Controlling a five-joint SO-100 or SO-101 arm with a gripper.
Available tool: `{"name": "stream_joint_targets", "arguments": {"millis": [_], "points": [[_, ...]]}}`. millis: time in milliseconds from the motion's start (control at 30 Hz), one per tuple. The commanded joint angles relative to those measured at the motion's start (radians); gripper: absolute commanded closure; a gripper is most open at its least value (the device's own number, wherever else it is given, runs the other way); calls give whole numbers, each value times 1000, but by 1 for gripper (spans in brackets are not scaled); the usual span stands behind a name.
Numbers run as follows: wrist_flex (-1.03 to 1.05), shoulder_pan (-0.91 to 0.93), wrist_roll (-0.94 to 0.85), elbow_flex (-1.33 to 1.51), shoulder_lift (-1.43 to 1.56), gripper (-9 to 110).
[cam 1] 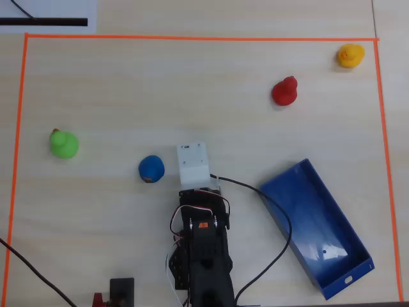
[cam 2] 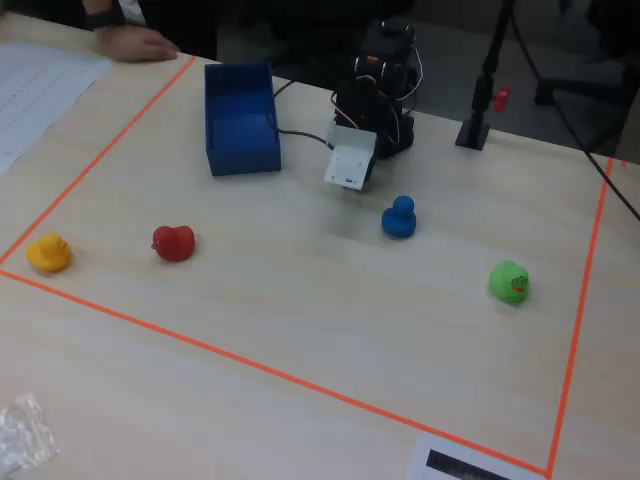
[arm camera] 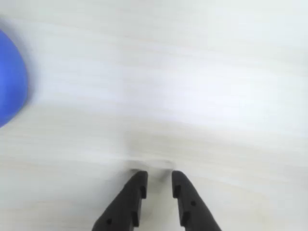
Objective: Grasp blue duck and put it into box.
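Observation:
The blue duck [cam 1: 151, 169] stands on the pale wooden table just left of the arm's head in the overhead view. It shows in the fixed view [cam 2: 399, 218] and as a blurred blue shape at the left edge of the wrist view [arm camera: 9, 77]. The box [cam 1: 316, 224], a long blue tray, lies empty and slanted to the right of the arm, and near the table's far edge in the fixed view [cam 2: 240, 125]. My gripper [arm camera: 158, 175] hangs over bare table to the duck's right, black fingers a narrow gap apart, holding nothing. The white wrist block [cam 1: 193, 163] hides it from above.
A green duck [cam 1: 64, 143] stands far left, a red duck [cam 1: 284, 91] and a yellow duck [cam 1: 350, 55] at the upper right. Orange tape [cam 1: 192, 38] frames the work area. A black cable [cam 1: 281, 217] runs beside the box's near end.

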Motion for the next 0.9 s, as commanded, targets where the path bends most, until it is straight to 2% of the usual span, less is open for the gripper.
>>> {"name": "stream_joint_targets", "arguments": {"millis": [0, 867], "points": [[23, 6, 0, 8, 2, 97], [23, 6, 0, 8, 2, 94]]}}
